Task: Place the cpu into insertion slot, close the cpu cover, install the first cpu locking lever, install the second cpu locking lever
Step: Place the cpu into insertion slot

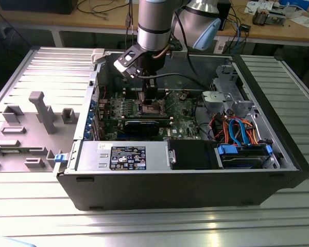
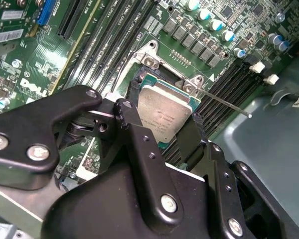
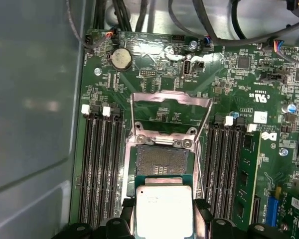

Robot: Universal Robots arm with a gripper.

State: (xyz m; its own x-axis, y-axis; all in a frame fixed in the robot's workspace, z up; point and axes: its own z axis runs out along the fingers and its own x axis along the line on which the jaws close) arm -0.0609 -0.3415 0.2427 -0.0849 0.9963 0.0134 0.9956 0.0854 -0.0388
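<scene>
At the exterior view's left, a grey fixture block with upright posts lies on the ribbed metal counter. Just beside it stands an open computer case. A silver power supply sits at the case's near left corner. The arm reaches down into the case over the green motherboard. At the exterior view's right, blue and orange cables run beside a metal drive cage.

In the second wrist view the gripper is closed on the cpu. Its black fingers press against two opposite edges of the chip. The chip's silvery top faces up and is slightly tilted.

In the first wrist view the insertion slot lies bare, with its dark contact field exposed between banks of long memory slots. The cpu overlaps only one edge of the slot and is not seated. Whether it touches the slot's rim cannot be told.

The cpu cover is swung open on the side of the slot away from the cpu, its square cut-out showing green board. A thin metal lever sticks out sideways from the slot's corner, unlatched.
</scene>
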